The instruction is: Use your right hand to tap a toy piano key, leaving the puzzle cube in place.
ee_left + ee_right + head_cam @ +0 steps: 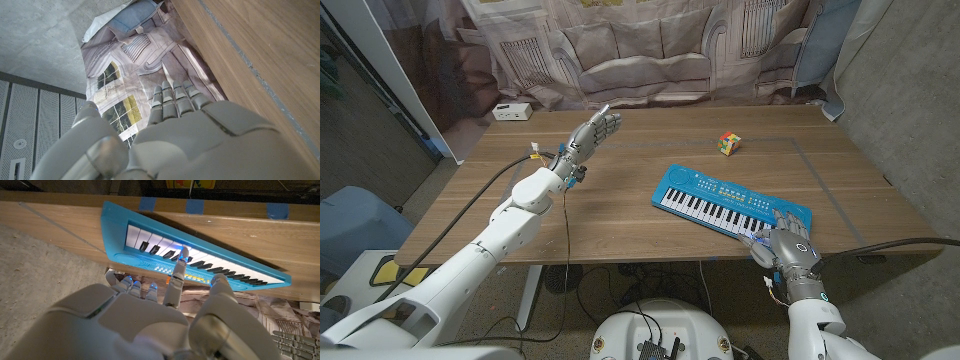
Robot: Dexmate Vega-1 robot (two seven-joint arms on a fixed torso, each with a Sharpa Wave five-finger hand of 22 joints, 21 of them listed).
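Wooden bench (620,190), seen from the head camera. Toy piano (732,201), blue body with white and black keys, lies at an angle on the right half of the bench, its near corner close to the front edge. In the right wrist view the toy piano (200,255) shows lit controls along its body beside the keys.

Right hand (782,243) sits at the piano's near right end, over the keyboard. In the right wrist view the right hand (165,315) reaches toward the keys with one finger (180,265) stretched out, its tip on a white key; the other fingers reach out over the piano's right end. It grasps nothing: fingers apart, one pressing.

Puzzle cube (730,143), multicoloured, stands on the bench beyond the piano toward the far edge, well apart from both hands and clear of the piano.

Left hand (595,132) is raised above the left middle of the bench, fingers extended and close together, pointing toward the far side. In the left wrist view the left hand (175,130) shows its palm side, fingers straight, nothing in it; released.

A black cable (470,205) runs along the left arm down to the bench's near left corner. A small white box (511,111) rests at the far left corner of the bench. A printed cloth backdrop (650,50) hangs behind the bench.
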